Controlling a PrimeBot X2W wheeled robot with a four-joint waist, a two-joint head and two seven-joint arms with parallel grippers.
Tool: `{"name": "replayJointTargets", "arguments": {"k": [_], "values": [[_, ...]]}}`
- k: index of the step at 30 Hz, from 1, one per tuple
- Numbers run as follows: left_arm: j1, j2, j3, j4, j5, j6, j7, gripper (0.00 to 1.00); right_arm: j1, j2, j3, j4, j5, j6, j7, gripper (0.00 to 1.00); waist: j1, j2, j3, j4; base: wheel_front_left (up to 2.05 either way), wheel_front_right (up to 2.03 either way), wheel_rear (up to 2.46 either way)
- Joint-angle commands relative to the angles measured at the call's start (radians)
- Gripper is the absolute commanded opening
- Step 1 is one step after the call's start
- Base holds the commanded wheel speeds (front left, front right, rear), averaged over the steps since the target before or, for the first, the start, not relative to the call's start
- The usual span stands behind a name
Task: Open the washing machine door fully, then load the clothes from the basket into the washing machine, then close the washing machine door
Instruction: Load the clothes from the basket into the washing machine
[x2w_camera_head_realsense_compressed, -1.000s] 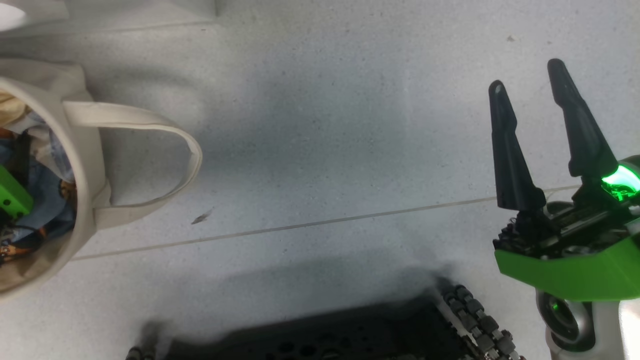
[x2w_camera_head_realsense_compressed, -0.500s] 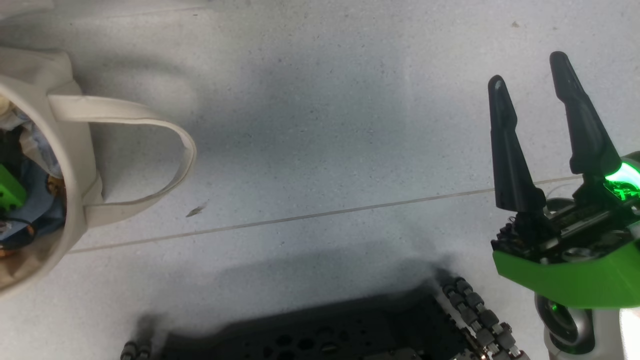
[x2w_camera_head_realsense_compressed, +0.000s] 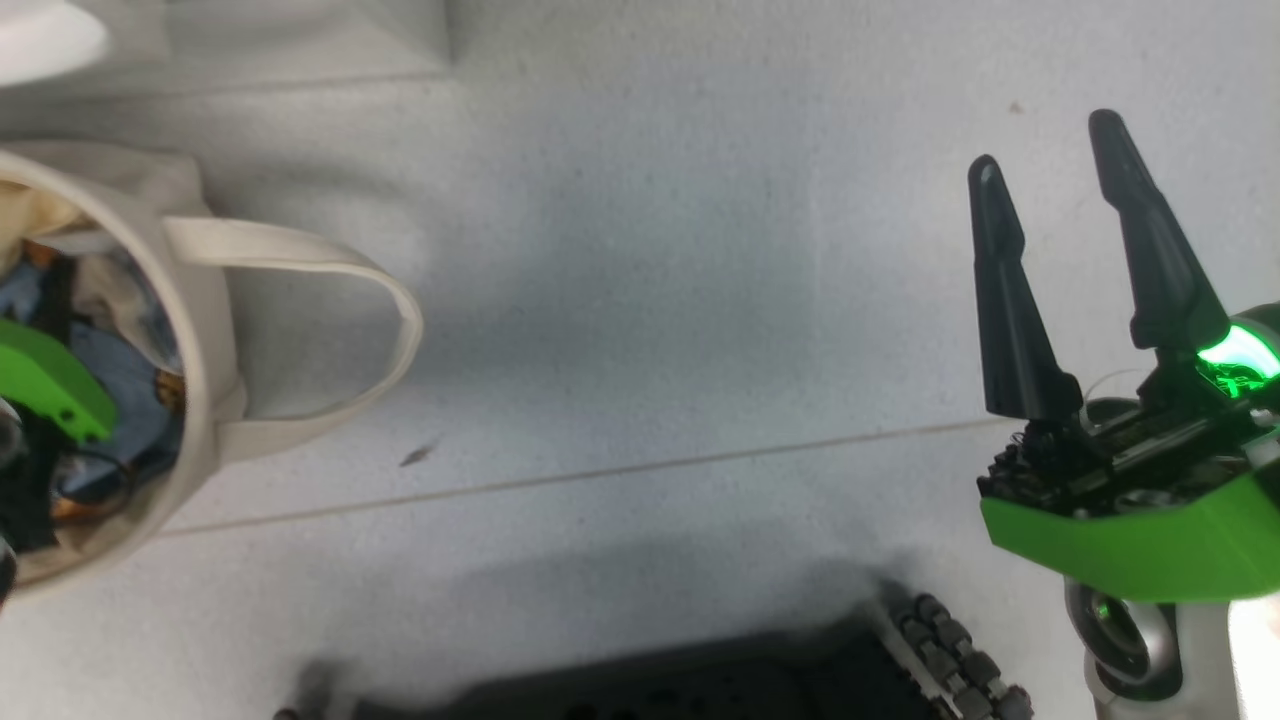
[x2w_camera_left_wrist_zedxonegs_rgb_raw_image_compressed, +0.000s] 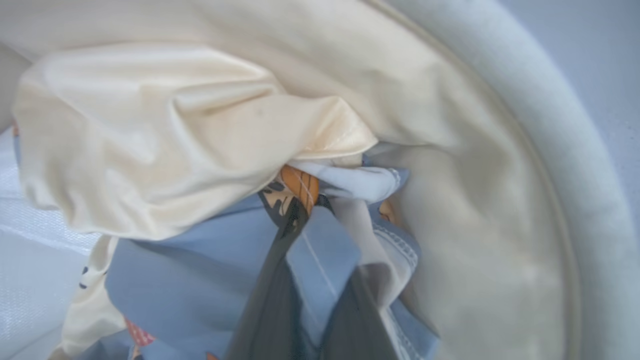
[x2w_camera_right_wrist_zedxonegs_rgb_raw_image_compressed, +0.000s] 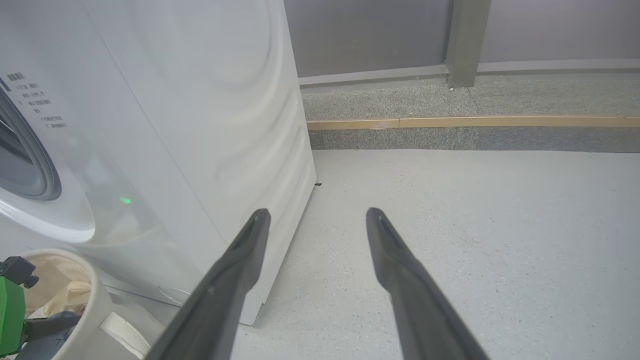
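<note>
Head view: a round cream canvas basket (x2w_camera_head_realsense_compressed: 205, 330) at left holds crumpled blue printed clothes (x2w_camera_head_realsense_compressed: 120, 385); the right gripper (x2w_camera_head_realsense_compressed: 1045, 145) is spread and empty. Left wrist view: the left gripper (x2w_camera_left_wrist_zedxonegs_rgb_raw_image_compressed: 320, 250) is pressed together, apparently pinching a soft, light fold; bunched cloth holds best. Right wrist view: the white boxy washing machine (x2w_camera_right_wrist_zedxonegs_rgb_raw_image_compressed: 200, 100) stands beside the basket.

left gripper (x2w_camera_left_wrist_zedxonegs_rgb_raw_image_compressed: 325, 250): fingers pinched together | right gripper (x2w_camera_head_realsense_compressed: 1045, 145): fingers spread wide apart, nothing between them

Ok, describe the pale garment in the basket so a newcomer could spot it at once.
Find the white washing machine; the round cream basket stands below its porthole. On top inside lies a smooth cream-yellow garment. Unlike the blue fabric with orange prints beneath it, it is plain and slightly glossy.
</note>
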Motion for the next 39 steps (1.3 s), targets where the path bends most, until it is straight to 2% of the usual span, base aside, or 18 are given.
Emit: {"name": "replayJointTargets", "arguments": {"k": [1, 12, 17, 21, 28, 36, 39], "values": [[0.052, 0.066, 0.002, -0.018, -0.009, 0.002, -0.043, 0.00, 0.021, -0.011, 0.018, -0.016, 0.011, 0.001, -0.007, 1.00, 0.0000, -0.0001, -0.058, 0.016, 0.00, 0.00, 0.00], [0.128, 0.081, -0.053, -0.060, -0.015, 0.002, -0.157, 0.00, 0.006, -0.044, 0.033, 0.086, 0.057, 0.001, -0.016, 1.00, 0.0000, -0.0001, -0.260, 0.060, 0.00, 0.00, 0.00], [0.181, 0.091, -0.028, -0.090, 0.011, 0.002, -0.174, 0.00, 0.021, -0.057, 0.039, 0.137, 0.091, 0.001, -0.028, 1.00, 0.0000, -0.0001, -0.365, 0.078, 0.00, 0.00, 0.00], [0.229, 0.099, 0.102, -0.129, 0.085, 0.002, -0.175, 0.00, 0.042, -0.061, 0.030, 0.168, 0.121, 0.001, -0.039, 1.00, 0.0000, -0.0001, -0.441, 0.095, 0.00, 0.00, 0.00], [0.409, 0.072, 0.373, -0.249, 0.299, 0.002, -0.175, 0.00, 0.095, -0.080, 0.031, 0.212, 0.172, 0.001, -0.055, 1.00, 0.0000, -0.0001, -0.579, 0.117, 0.00, 0.00, 0.00], [0.580, 0.049, 0.609, -0.429, 0.489, 0.005, -0.175, 0.00, 0.130, -0.104, 0.044, 0.238, 0.213, 0.001, -0.054, 1.00, 0.0000, -0.0001, -0.689, 0.123, 0.00, 0.00, 0.00], [0.647, 0.043, 0.676, -0.511, 0.543, 0.028, -0.175, 0.00, 0.145, -0.111, 0.050, 0.251, 0.226, 0.001, -0.053, 1.00, 0.0000, -0.0001, -0.725, 0.120, 0.00, 0.00, 0.00]]}}
